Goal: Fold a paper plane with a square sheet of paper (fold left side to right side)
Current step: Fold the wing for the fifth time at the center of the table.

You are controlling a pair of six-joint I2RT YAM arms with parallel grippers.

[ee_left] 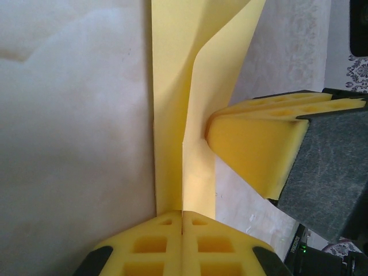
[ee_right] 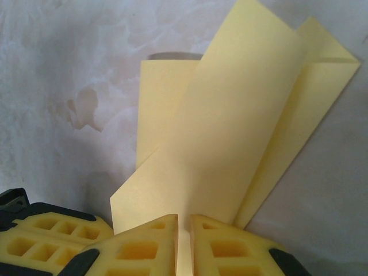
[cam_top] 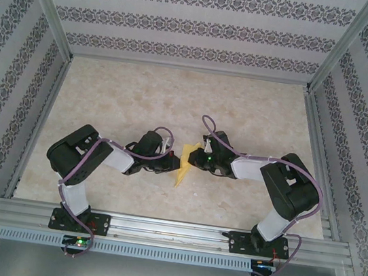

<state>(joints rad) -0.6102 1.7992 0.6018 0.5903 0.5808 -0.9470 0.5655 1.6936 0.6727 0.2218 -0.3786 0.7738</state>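
Currently mid-fold: left claw [ee_left: 183,214] clamps yellow paper [ee_left: 172,115] at the crease, right claw [ee_right: 184,219] is closing on a flap; next probably needs flap carried across, pressed flat.

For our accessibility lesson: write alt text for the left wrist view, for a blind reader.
The left gripper, shut, pinches the near end of a creased yellow paper on a pale table. The right gripper is closing on its raised flap from the side.
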